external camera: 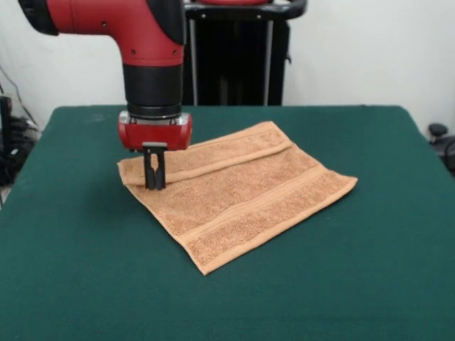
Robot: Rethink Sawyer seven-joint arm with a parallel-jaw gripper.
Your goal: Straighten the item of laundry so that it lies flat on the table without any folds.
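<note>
Even, soft indoor light falls from above. The towel [238,195] casts only a thin shadow on the worktop [341,284]. Slight softness throughout; no glare, and the white wall looks flat.

The small orange-tan terry-cloth hand towel [238,195] lies on the dark green felt-covered surface [341,284], about midway between its left and right sides. The towel's far strip is folded over onto the rest. The black two-fingered gripper [155,181] hovers just above the towel's left corner.
</note>
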